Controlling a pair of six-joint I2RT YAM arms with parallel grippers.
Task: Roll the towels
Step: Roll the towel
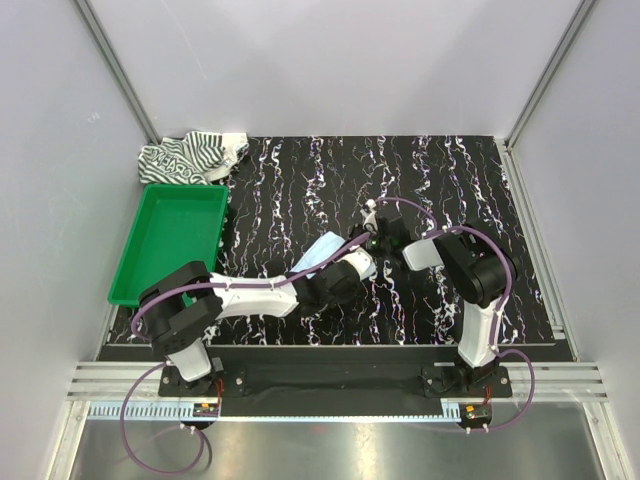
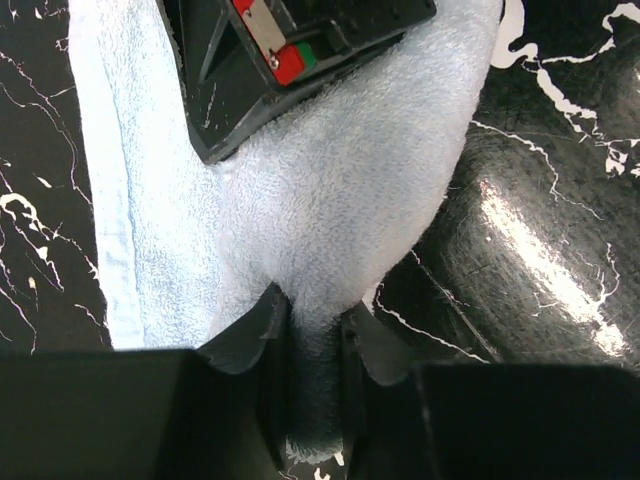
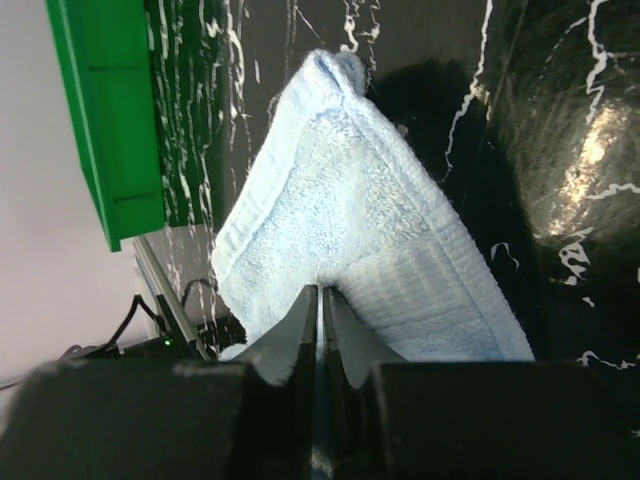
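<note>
Blue towel [image 1: 322, 252] sits mid-worktop [image 1: 300, 180], tented up between both tools. Left tool [image 2: 315, 330] is clenched on a bunched fold, right tool [image 3: 320, 300] is shut and empty. Striped towel [image 1: 190, 158] lies crumpled in the far-left corner, behind the green tray [image 1: 170, 240]. To roll well, probably hold the edge taut and turn both ends evenly, no slack.

This is looking like a robotics lab test cell, with white panels [image 1: 350, 60] in aluminium framing [image 1: 120, 70] enclosing a black marbled tabletop [image 1: 300, 190] and a cabled left arm [image 1: 250, 297] and right arm [image 1: 482, 285] sitting bolted by a metal rail [image 1: 560, 383].
</note>
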